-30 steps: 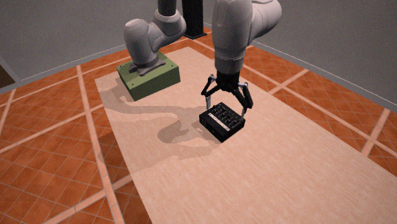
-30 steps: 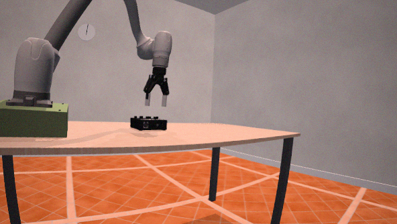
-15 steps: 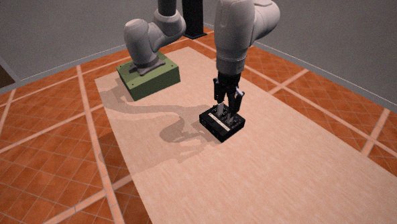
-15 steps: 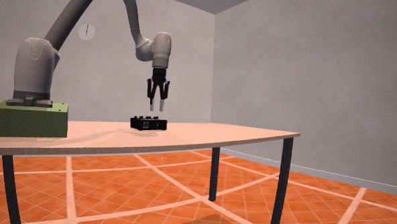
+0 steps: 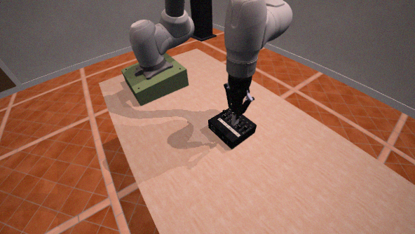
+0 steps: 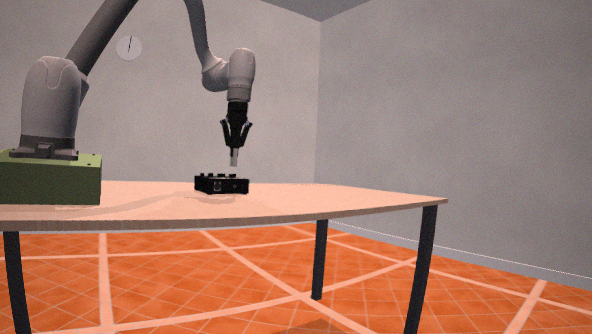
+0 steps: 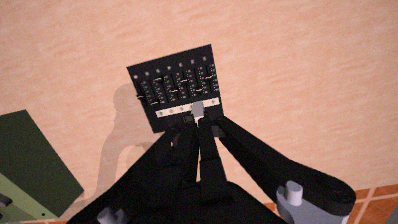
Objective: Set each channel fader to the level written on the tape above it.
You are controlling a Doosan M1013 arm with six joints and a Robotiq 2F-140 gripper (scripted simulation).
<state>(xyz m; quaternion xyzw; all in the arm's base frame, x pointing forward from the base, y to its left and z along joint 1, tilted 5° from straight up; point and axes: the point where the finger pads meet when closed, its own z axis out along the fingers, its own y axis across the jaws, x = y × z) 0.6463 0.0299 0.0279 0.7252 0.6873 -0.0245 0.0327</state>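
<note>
The gripper (image 7: 198,111), its jaws pressed fully together on nothing, hangs clear above the lighting desk (image 5: 232,127), which stands level on the wooden table (image 6: 280,205). Directly below the joined fingertips (image 6: 233,159) lies the desk's pale tape strip (image 7: 172,110); beyond the tips run the rows of faders (image 7: 175,87), their caps at differing heights along white scales. The desk is a low black box. The arm's green base (image 5: 165,82) sits well behind.
</note>
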